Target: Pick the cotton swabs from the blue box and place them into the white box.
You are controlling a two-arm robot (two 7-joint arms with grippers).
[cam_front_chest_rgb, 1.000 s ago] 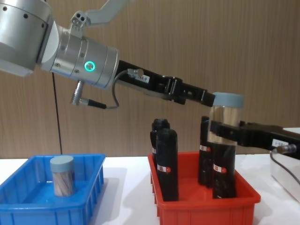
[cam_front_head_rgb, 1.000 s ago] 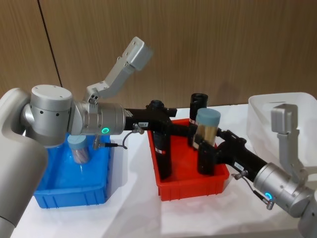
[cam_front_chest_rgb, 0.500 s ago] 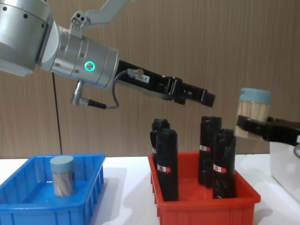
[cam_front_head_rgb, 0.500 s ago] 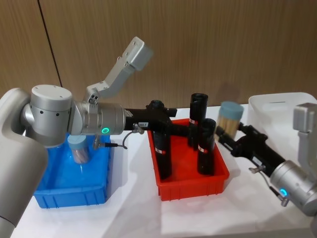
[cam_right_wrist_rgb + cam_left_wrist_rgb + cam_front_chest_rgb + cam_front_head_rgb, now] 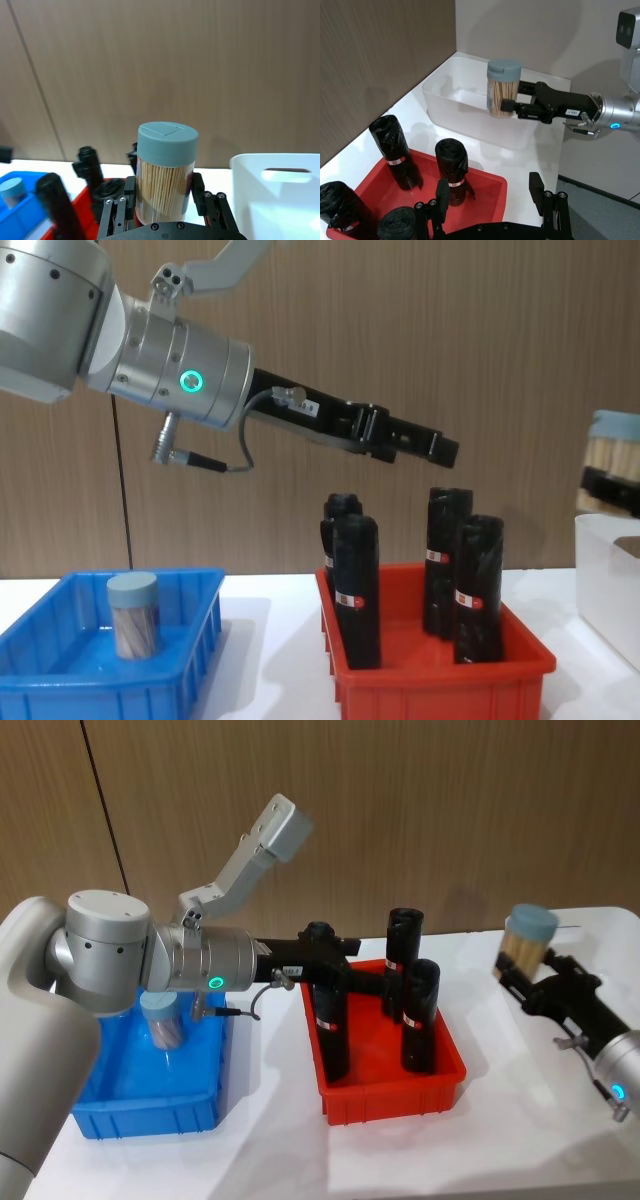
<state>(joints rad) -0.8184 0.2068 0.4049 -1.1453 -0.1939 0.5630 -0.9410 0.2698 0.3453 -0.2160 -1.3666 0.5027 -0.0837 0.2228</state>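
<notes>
Standing in the blue box (image 5: 140, 1115) is one cotton swabs jar (image 5: 160, 1020), partly hidden by the left arm. Left pincer (image 5: 489, 197) hangs spread and empty over the red bin (image 5: 390, 1095) of black rolls (image 5: 420, 1010). Right pincer (image 5: 164, 197), arm stretched forward, pinches another jar (image 5: 527, 942) upright, raised near the white box (image 5: 460, 117), which the chest view's edge cuts off.

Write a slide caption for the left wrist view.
Right gripper holds the cotton swabs upright by the white box, past the red bin of black rolls.
</notes>
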